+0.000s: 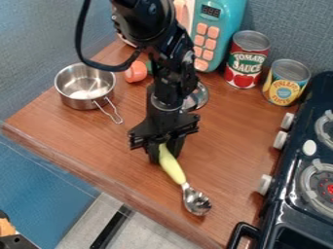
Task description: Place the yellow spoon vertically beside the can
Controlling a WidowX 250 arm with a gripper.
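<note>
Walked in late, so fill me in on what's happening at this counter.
The robot's black gripper has the yellow spoon by the end of its handle, near the counter's front edge, with the metal bowl pointing away from the gripper. The red can and the yellow can stand at the back by the stove, and the spoon is not beside either one yet.

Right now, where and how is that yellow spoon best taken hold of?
Probably by its yellow handle, from above, where the end effector is, pinching its two long sides: it is long and slim, while the metal bowl is wide and rounded.
</note>
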